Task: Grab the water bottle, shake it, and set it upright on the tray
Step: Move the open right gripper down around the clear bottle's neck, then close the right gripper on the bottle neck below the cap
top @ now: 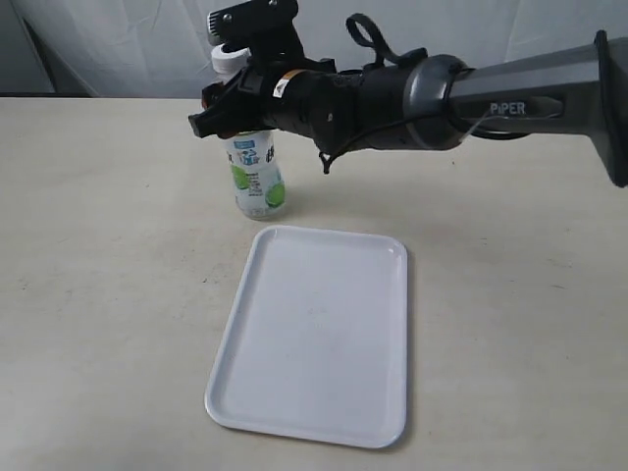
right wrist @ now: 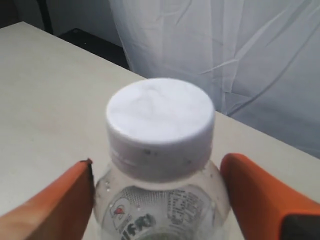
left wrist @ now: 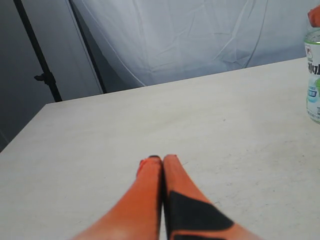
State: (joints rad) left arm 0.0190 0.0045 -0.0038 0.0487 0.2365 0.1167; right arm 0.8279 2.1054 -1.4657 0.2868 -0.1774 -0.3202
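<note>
bottle (top: 257, 177) on tbl (top: 98, 255), just behind tray (top: 314, 334) | R claw (right wrist: 156, 162) either side of bottle

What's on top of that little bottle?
A white cap tops the bottle. The right gripper straddles it just below the cap, open. In the exterior view the arm covers the bottle's upper part.

The exterior view looks steeply down from over one long edge of the table (top: 98, 294) toward the backdrop (top: 118, 39) beyond the opposite edge; the left wrist view skims low across the table; the right wrist view sits close above the water bottle (top: 257, 177), which all three views share.
</note>
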